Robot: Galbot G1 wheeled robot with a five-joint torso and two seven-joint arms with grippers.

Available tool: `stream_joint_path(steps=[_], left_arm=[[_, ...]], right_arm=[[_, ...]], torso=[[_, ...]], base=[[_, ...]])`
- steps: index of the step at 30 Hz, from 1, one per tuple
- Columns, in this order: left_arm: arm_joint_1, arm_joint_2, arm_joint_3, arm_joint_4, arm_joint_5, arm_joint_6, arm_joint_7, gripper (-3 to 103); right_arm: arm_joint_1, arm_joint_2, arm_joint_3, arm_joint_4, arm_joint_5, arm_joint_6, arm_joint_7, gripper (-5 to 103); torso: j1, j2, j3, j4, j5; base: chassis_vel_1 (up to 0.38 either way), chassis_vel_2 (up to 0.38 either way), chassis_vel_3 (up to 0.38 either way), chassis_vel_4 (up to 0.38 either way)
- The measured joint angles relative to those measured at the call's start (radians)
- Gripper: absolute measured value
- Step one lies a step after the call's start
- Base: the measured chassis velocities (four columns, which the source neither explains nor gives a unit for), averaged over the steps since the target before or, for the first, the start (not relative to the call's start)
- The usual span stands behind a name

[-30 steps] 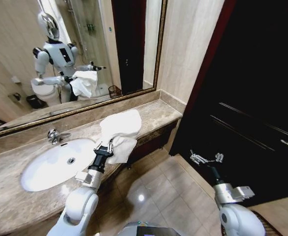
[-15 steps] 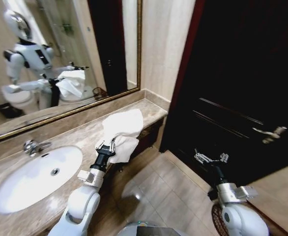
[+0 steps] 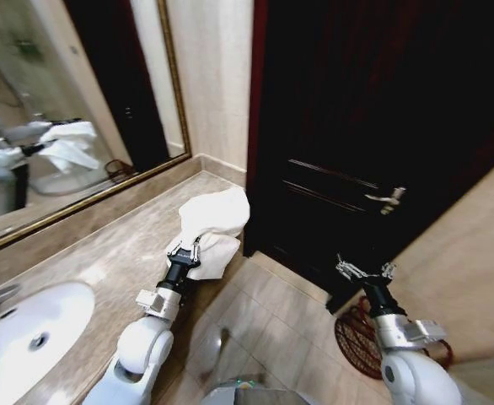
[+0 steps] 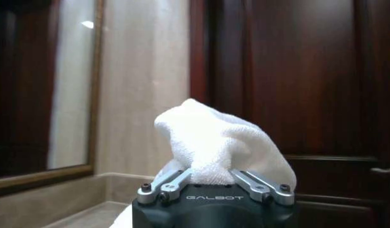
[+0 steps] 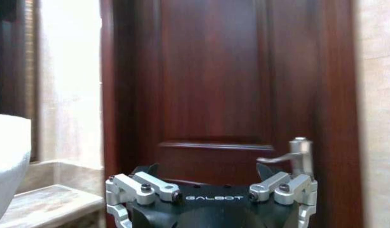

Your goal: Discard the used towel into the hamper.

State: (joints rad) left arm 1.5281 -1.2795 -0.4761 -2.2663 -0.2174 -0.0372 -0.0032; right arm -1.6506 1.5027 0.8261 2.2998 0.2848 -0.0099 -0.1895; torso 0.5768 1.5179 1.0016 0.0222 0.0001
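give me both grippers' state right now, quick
Left gripper: shut on the white towel.
Right gripper: open, holding nothing.

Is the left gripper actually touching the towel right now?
Touching. In the left wrist view the left gripper has its jaws closed on the white towel, which bulges out above them. The head view shows the same grip.
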Motion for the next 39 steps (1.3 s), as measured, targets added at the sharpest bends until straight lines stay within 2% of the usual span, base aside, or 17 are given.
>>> stream_joint_path(steps=[9,18,24,26,35,39], left_arm=[[-0.010,0.007,0.011,0.009,-0.028,0.023,0.000,7],[-0.054,0.065,0.005,0.090,-0.123,0.024,0.013,7],[-0.077,0.088,0.012,0.114,-0.182,0.021,0.032,7],[-0.075,0.099,0.017,0.115,-0.197,0.009,0.055,7],[-0.061,0.081,0.008,0.146,-0.181,-0.042,0.082,7],[-0.073,0.044,-0.007,0.174,-0.147,-0.066,0.072,7]], right_arm=[[0.010,0.004,-0.005,-0.004,0.000,0.004,0.023,100],[0.004,0.004,0.030,-0.037,-0.010,0.003,0.002,100],[-0.028,0.028,0.075,-0.030,-0.017,-0.013,-0.005,100],[-0.059,0.042,0.078,-0.014,-0.024,-0.023,0.000,100],[-0.128,0.077,0.075,0.033,-0.045,-0.033,0.016,100],[-0.139,0.071,0.098,0.028,-0.045,-0.004,0.014,100]], torso=[[0.000,0.000,0.000,0.0001,-0.0001],[0.000,0.000,0.000,0.0000,0.0000],[0.000,0.000,0.000,0.0000,-0.0001],[0.000,0.000,0.000,0.0000,-0.0001],[0.000,0.000,0.000,0.0001,-0.0002],[0.000,0.000,0.000,0.0000,-0.0003]], base=[[-0.123,-0.114,-0.122,-0.125],[-0.132,-0.122,-0.124,-0.121],[-0.134,-0.126,-0.128,-0.139],[-0.130,-0.139,-0.112,-0.122],[-0.127,-0.126,-0.118,-0.127],[-0.123,-0.120,-0.123,-0.116]])
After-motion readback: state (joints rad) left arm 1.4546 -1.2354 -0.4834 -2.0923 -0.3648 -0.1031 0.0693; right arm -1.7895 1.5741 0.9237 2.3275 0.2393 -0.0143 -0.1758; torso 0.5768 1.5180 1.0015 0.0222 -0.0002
